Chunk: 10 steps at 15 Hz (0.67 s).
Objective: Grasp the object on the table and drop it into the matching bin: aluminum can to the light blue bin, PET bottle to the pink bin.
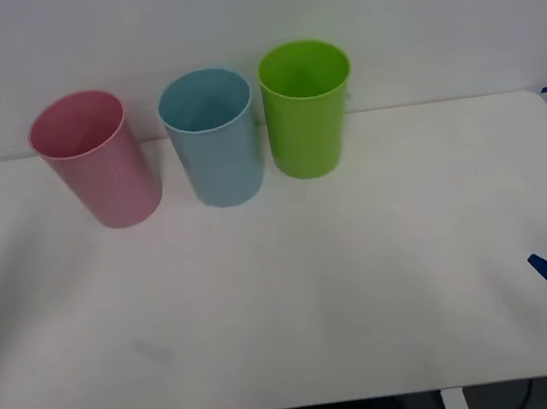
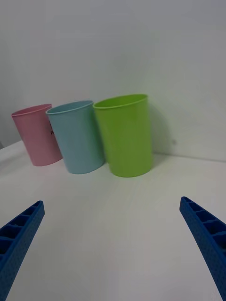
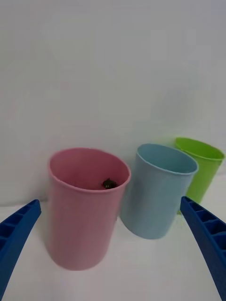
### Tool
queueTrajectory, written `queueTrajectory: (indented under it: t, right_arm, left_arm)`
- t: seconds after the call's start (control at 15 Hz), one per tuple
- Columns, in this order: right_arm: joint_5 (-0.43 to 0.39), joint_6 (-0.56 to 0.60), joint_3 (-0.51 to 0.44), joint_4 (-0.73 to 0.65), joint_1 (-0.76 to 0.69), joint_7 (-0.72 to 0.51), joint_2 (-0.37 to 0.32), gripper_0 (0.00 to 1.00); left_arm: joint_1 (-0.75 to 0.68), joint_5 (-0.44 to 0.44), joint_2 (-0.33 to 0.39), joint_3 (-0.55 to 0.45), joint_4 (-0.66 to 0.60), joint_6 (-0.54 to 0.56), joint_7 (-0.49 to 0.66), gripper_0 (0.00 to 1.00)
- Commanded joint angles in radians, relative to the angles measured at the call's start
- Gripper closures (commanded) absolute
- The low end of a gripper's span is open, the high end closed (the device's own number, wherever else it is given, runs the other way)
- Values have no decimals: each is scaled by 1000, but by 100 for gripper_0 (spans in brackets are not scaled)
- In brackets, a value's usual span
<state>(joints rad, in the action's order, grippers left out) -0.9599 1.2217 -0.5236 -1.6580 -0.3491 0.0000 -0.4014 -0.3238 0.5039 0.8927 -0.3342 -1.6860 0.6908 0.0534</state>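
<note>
Pink bin [image 1: 97, 162], light blue bin [image 1: 213, 140], green bin [image 1: 306, 109] along table [image 1: 315, 290] rear.

1. Tall round pink plastic bin [image 1: 97, 162]: smooth wall, soft satin sheen, slightly translucent at the rim.
2. Tall round light blue plastic bin [image 1: 213, 140]: same smooth moulded plastic, low gloss.
3. Tall round lime green plastic bin [image 1: 306, 109]: smooth plastic, a touch glossier, faintly reflected below.
4. Wide white flat table [image 1: 315, 290]: smooth, semi-matt top; bin colours show on it as faint tints.
5. Left end effector [image 3: 113, 244] and right end effector [image 2: 113, 244]: blue ribbed plastic fingers [image 2: 207, 235], matt, with ridged faces.
6. Small dark cap [image 3: 108, 184] inside the pink bin: black, finish too small to tell.
</note>
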Motion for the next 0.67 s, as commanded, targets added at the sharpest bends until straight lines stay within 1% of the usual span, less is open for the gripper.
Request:
queueTrajectory:
  t: [0.07,0.27,0.4,0.47,0.67]
  right_arm:
    - [0,0,0,0,0,0,0,0]
    - [0,0,0,0,0,0,0,0]
    - [0,0,0,0,0,0,0,0]
    - [0,0,0,0,0,0,0,0]
    - [0,0,0,0,0,0,0,0]
  left_arm:
    - [-86,36,-64,-82,0,105,-24,0]
    - [-172,36,-113,-112,0,179,-130,0]
    - [-208,44,-143,-117,0,208,-188,0]
    - [-222,58,-161,-117,0,216,-214,0]
    - [-230,122,-232,-117,-1,243,-233,0]
